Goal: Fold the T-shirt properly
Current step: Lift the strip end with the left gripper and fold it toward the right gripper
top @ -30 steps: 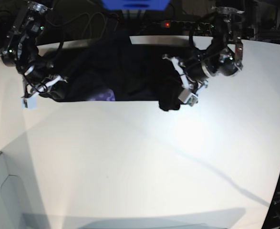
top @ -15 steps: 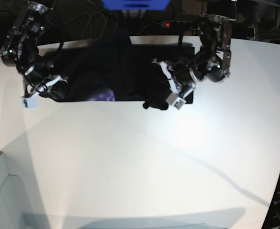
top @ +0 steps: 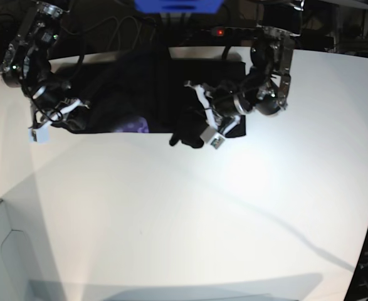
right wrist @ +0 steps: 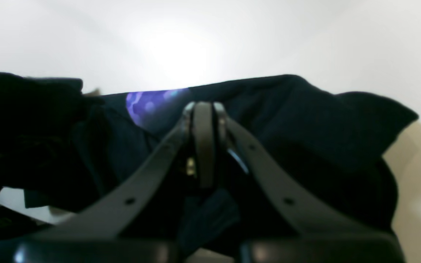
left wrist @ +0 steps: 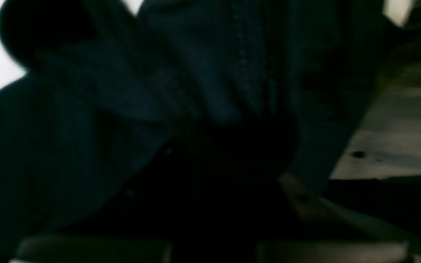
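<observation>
The black T-shirt (top: pixel 140 88) lies bunched along the far edge of the white table (top: pixel 184 213), with a patch of purple print (top: pixel 141 125) at its near hem. My left gripper (top: pixel 193 125) is shut on a lifted wad of the shirt's right side, held over the shirt's middle. In the left wrist view dark T-shirt fabric (left wrist: pixel 196 73) fills the frame and hides the jaws. My right gripper (top: pixel 74 116) is shut above the shirt's left part. In the right wrist view that gripper (right wrist: pixel 203 109) has its fingers pressed together over T-shirt cloth (right wrist: pixel 305 117) next to the purple print (right wrist: pixel 148 104).
A power strip with a red light (top: pixel 220 31) and cables lie behind the table's far edge, beside a blue object (top: pixel 177 5). A pale box (top: pixel 8 251) stands at the near left corner. Bare white tabletop stretches in front of the shirt.
My left gripper has moved with the shirt's right side, drawing it over toward the middle. The right arm has stayed still.
</observation>
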Motion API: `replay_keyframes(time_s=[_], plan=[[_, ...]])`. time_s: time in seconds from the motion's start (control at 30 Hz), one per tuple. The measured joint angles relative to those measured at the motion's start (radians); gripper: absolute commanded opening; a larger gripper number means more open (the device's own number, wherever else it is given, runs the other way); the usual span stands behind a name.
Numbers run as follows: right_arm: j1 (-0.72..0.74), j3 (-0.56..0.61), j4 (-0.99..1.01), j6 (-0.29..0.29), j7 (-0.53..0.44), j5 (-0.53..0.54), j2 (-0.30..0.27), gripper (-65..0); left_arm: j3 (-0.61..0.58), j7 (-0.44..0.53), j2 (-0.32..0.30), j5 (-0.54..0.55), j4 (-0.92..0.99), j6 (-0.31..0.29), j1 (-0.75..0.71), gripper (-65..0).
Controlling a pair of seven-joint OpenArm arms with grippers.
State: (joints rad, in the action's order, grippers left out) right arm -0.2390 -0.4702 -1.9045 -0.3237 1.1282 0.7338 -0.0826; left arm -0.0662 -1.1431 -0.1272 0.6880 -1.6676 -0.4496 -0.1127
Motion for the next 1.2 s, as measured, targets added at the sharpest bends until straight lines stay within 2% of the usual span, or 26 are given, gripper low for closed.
replay_keyframes(time_s=[0.2,0.4,0.5,0.67,0.8,0.97,1.2], plan=[[0.003,0.002,0.0,0.0,0.0,-0.003,0.0,-65.0,-0.059,-0.002,-0.003,-0.002,0.094,0.0,0.037,-64.5],[0.003,0.002,0.001,0.0,0.001,-0.003,0.0,-65.0,-0.061,0.006,-0.003,0.004,0.11,0.0,0.035,-62.8],[0.006,0.002,0.001,0.0,0.0,-0.001,0.0,-65.0,-0.061,0.005,-0.003,0.004,0.11,0.0,0.035,-52.5],[0.007,0.002,0.001,0.0,0.001,-0.001,0.0,-65.0,-0.061,0.006,-0.003,0.02,0.107,-0.001,0.035,-30.3],[0.008,0.002,0.001,0.0,0.001,-0.001,0.0,-65.0,-0.061,0.005,-0.003,0.032,0.1,-0.004,0.034,-20.1],[0.008,0.002,0.001,0.0,0.001,-0.001,0.0,-65.0,-0.061,0.002,-0.003,0.05,0.101,-0.008,0.035,-19.2],[0.008,0.002,0.001,0.0,0.001,-0.001,0.0,-65.0,-0.063,-0.012,-0.021,0.193,0.101,-0.003,0.042,-19.0]])
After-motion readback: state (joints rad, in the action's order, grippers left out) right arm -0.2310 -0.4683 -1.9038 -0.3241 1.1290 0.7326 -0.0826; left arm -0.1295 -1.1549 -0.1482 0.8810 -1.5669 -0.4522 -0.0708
